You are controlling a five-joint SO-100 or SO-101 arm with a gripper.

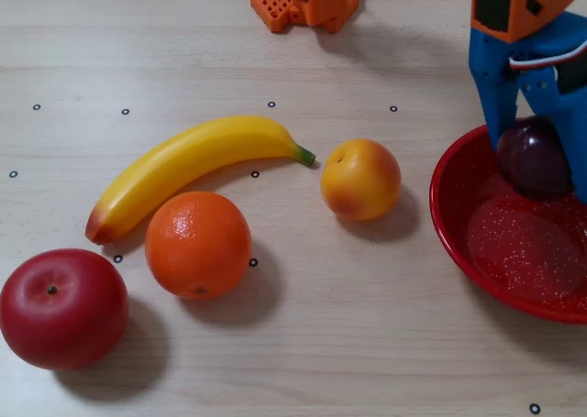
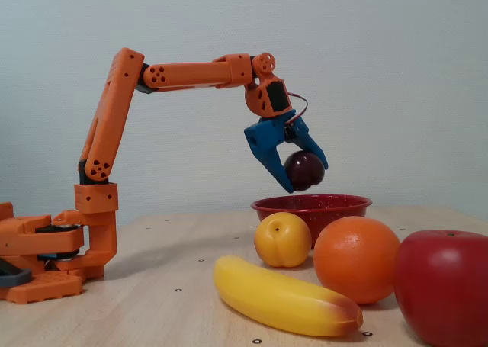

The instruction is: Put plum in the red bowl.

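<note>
The dark purple plum (image 1: 534,158) (image 2: 303,170) hangs just above the red bowl (image 1: 477,252) (image 2: 313,207), held between the blue fingers of my gripper (image 1: 541,156) (image 2: 303,173), which is shut on it. In the overhead view the plum sits over the bowl's far inner part. From the fixed view it is a short way above the rim, not touching it.
On the wooden table lie a banana (image 1: 188,165), an orange (image 1: 198,244), a red apple (image 1: 62,308) and a yellow-orange peach (image 1: 360,179), all left of the bowl. The arm's orange base (image 1: 303,2) stands at the far edge.
</note>
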